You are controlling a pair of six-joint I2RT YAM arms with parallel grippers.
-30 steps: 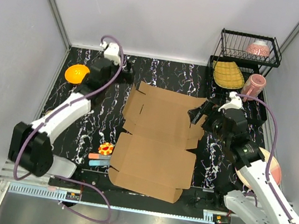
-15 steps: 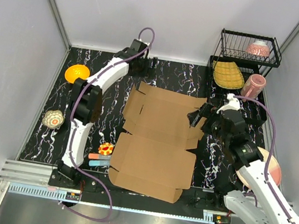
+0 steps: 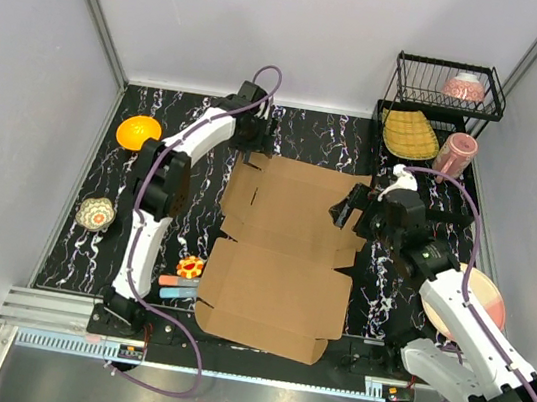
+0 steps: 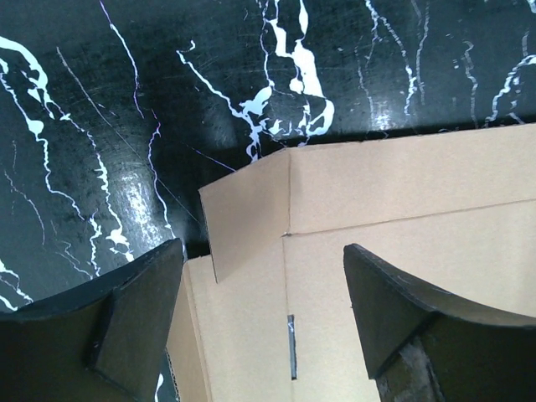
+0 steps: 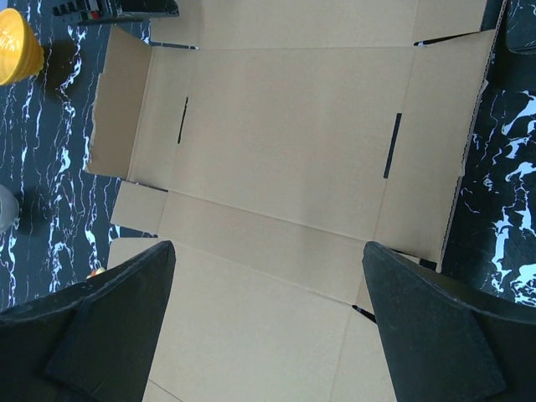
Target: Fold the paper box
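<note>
The paper box (image 3: 281, 253) is laid flat and unfolded at the centre of the table (image 3: 329, 134). The left gripper (image 3: 259, 131) is positioned above the box's far left corner, jaws wide, nothing gripped. The right gripper (image 3: 345, 211) is positioned over the far right flap, jaws wide, empty. The box is matte brown corrugated card, creased and slotted. The tabletop is glossy black with white veining.

Orange bowl (image 3: 138, 130), wire rack (image 3: 449, 60), perhaps a ball (image 3: 96, 213).

Three views: one overhead, two wrist-mounted.
Overhead looks steeply down over the whole counter (image 3: 309, 131) from its near edge; left wrist sits close above the far-left corner of the paper box (image 4: 402, 193); right wrist hangs higher, sharing those panels.
</note>
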